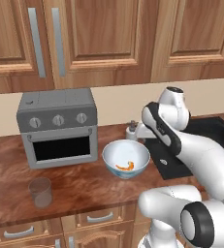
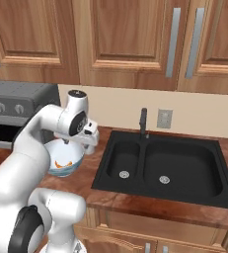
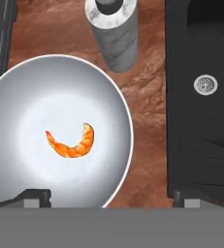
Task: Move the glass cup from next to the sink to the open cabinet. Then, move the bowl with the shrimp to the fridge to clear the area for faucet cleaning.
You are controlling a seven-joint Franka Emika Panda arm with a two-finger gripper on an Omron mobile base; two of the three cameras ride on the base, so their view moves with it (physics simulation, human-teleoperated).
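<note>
The glass cup (image 1: 40, 192) stands upright near the counter's front left edge, far from the arm. A white bowl (image 1: 126, 157) (image 3: 45, 101) holding one orange shrimp (image 3: 72, 144) sits between the toaster oven and the black sink (image 2: 165, 168) (image 3: 200, 106). My gripper (image 3: 111, 197) hovers open above the bowl's sink-side rim, one fingertip over the bowl and the other over the sink edge, holding nothing. The black faucet (image 2: 143, 122) rises behind the sink's divider. The open cabinet and the fridge are out of view.
A grey toaster oven (image 1: 57, 126) stands at the back left of the wood counter (image 1: 84, 184). A marble-look grinder (image 3: 114, 34) (image 1: 131, 130) stands just behind the bowl. Closed raised-panel cabinets (image 2: 130, 39) hang overhead, and an outlet (image 2: 164, 118) sits on the wall.
</note>
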